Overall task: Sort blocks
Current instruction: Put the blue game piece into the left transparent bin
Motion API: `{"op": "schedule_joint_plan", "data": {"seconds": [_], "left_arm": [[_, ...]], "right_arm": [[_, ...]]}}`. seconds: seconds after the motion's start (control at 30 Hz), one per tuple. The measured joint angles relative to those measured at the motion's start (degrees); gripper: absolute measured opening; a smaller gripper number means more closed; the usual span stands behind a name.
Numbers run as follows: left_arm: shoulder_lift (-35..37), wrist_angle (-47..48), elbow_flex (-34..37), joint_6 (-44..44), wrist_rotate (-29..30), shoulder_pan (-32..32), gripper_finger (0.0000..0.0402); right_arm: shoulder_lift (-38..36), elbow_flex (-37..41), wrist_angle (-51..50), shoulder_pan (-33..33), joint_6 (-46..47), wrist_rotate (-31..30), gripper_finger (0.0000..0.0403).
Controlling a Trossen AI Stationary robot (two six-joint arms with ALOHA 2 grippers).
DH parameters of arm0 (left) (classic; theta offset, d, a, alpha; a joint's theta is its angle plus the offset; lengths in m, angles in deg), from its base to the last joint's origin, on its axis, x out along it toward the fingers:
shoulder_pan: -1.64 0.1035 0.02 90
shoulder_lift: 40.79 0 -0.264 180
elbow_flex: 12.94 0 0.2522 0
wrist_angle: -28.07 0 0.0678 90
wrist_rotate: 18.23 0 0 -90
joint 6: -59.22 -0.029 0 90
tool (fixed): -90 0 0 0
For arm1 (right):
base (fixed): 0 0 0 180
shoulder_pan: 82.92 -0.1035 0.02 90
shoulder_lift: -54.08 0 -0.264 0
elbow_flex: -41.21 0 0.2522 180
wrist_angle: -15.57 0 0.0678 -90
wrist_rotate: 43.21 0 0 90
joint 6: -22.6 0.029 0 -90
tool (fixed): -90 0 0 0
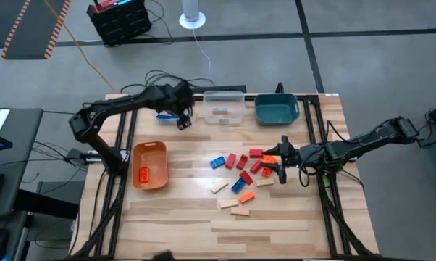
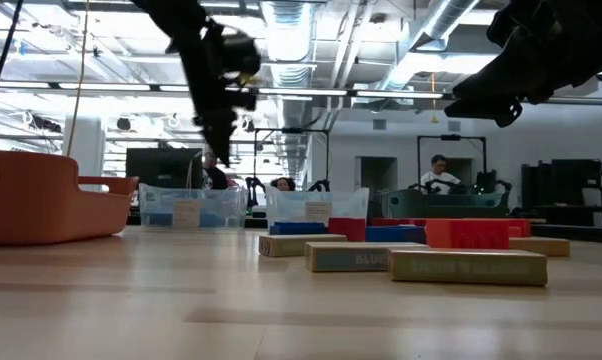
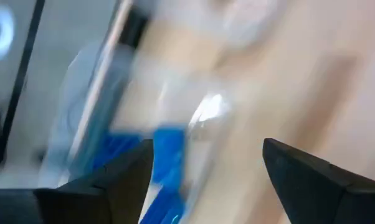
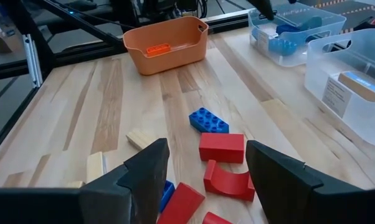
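Note:
Several blue, red, orange and tan blocks (image 1: 241,177) lie loose on the table's right middle; they also show in the right wrist view (image 4: 222,147). My right gripper (image 1: 278,161) hangs open and empty above the right end of this pile (image 4: 206,149), clear of it in the low view (image 2: 501,95). My left gripper (image 1: 183,120) is open and empty at the far left, over a clear bin holding blue blocks (image 1: 167,114); the blurred left wrist view (image 3: 206,149) shows blue blocks (image 3: 166,155) below its fingers.
An orange bin (image 1: 150,165) with one orange block (image 1: 143,173) stands at the left. A second clear bin (image 1: 224,107) with one tan piece and a teal bin (image 1: 277,109) stand along the far edge. Bare wood lies toward the near edge.

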Motion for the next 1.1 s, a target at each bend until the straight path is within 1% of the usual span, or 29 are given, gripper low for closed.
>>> {"op": "schedule_joint_plan", "data": {"seconds": [0.07, 0.17, 0.27, 0.4, 0.5, 0.67, 0.77, 0.83, 0.93, 1.03, 1.1], "left_arm": [[-0.11, -2.25, 0.05, 0.1, -0.38, -4.56, 0.0283], [-1.22, -6.83, 0.08, 6.62, -0.94, -10.97, 0.0275], [-3.34, -8.85, 0.12, 12.1, -1.43, -16.96, 0.0272], [-6.89, -11.53, 0.12, 16.67, 1.58, -24.08, 0.0271], [-9.54, -15.53, 0.13, 18.48, 4.63, -27.65, 0.0271], [-13.12, -26.31, 0.21, 18.3, 7.46, -31.09, 0.0271], [-14.34, -36.07, 2.19, 17.9, 8.45, -31.65, 0.0271], [-14.36, -42.68, 5.2, 17.36, 9.53, -31.66, 0.0271], [-13.9, -49.84, 10.35, 17.56, 13.35, -31.76, 0.0271], [-13.6, -57.09, 14.92, 19.59, 13.86, -31.95, 0.0271], [-13.56, -59.94, 17.59, 21.3, 13.7, -32.54, 0.0271]], "right_arm": [[0.0, 0.0, -0.1, 0.0, 0.0, 0.0, 0.0249], [0.0, 0.0, -0.14, 0.0, 0.0, 0.0, 0.0249], [0.0, 0.0, -0.11, 0.0, 0.0, 0.0, 0.0249], [0.0, 0.0, -0.05, 0.0, 0.04, 0.0, 0.0249], [0.02, 0.0, -0.08, 0.0, 0.17, 0.0, 0.0249], [0.02, 0.0, 0.0, -0.59, 0.17, 0.0, 0.0249], [0.01, 0.0, -0.02, -1.75, 0.17, 0.0, 0.0249], [0.02, 0.0, -0.03, -2.79, 0.19, 0.0, 0.0249], [0.01, 0.0, -0.07, -4.05, 0.42, 0.0, 0.0249], [0.0, 0.0, -0.05, -4.71, 0.46, 0.02, 0.0249], [0.0, 0.0, -0.01, -4.67, 0.46, 0.0, 0.0249]]}}
